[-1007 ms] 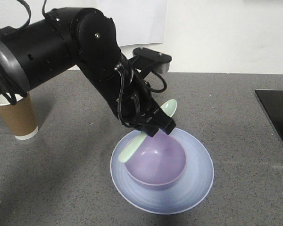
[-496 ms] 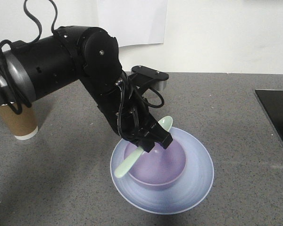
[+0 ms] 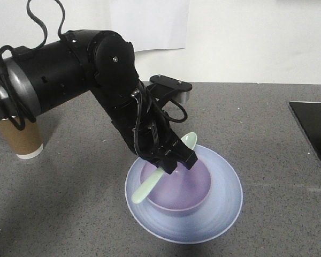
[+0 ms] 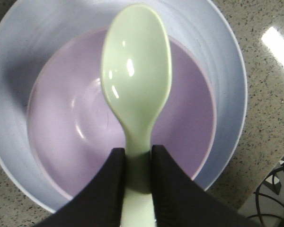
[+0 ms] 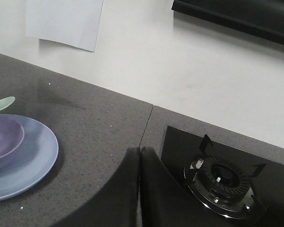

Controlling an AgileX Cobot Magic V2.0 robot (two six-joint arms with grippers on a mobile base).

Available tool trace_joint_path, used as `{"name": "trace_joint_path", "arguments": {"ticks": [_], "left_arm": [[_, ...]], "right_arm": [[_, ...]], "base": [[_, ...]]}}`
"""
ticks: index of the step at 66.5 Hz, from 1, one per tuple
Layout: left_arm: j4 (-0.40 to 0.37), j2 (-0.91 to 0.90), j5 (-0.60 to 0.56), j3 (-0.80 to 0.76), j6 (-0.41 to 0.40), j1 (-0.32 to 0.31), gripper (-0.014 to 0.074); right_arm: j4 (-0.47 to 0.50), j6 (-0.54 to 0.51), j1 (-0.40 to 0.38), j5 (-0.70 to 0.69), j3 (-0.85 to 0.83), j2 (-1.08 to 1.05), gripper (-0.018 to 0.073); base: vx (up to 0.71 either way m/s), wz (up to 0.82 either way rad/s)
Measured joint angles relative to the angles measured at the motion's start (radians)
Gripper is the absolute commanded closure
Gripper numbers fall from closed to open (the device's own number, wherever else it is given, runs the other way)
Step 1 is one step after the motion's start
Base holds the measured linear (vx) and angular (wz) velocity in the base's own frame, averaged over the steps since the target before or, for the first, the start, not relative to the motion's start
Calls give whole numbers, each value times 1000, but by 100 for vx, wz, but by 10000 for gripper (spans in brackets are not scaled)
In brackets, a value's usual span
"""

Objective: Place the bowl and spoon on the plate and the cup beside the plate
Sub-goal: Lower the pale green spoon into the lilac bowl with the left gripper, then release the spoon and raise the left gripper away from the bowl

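The lavender bowl (image 3: 177, 185) (image 4: 71, 127) sits inside the pale blue plate (image 3: 219, 209) (image 4: 227, 61) on the grey counter. My left gripper (image 3: 174, 159) (image 4: 137, 158) hangs low over the bowl's near-left rim, shut on the handle of the mint-green spoon (image 3: 150, 185) (image 4: 136, 71). The spoon lies tilted across the bowl, its scoop toward the far right. The brown paper cup (image 3: 20, 137) stands at the left, well apart from the plate and partly hidden by the arm. My right gripper (image 5: 140, 153) is shut on nothing, above bare counter right of the plate (image 5: 38, 156).
A black hob (image 3: 315, 128) lies at the counter's right side, with a gas burner (image 5: 222, 179) close to my right gripper. A white wall with a paper sheet (image 3: 150, 24) backs the counter.
My left arm has come down toward the bowl, bringing the spoon from above the bowl to lie low across its rim. Between half a second ago and now almost nothing moved.
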Motion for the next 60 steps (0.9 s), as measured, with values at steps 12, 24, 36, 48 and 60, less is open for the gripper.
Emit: {"name": "trace_joint_path", "arguments": {"ticks": [12, 24, 36, 48, 60], "left_arm": [[-15, 0, 0, 0, 0, 0, 247], [-16, 0, 0, 0, -2, 0, 178], [-14, -16, 0, 0, -2, 0, 178], [60, -118, 0, 0, -4, 0, 198], [250, -283, 2, 0, -66, 0, 258]], "right_arm": [[0, 0, 0, 0, 0, 0, 565], [0, 0, 0, 1, 0, 0, 565], [0, 0, 0, 15, 0, 0, 565], [6, 0, 0, 19, 0, 0, 565], [7, 0, 0, 19, 0, 0, 565]], "base": [[0, 0], [0, 0], [0, 0], [0, 0], [0, 0]]}}
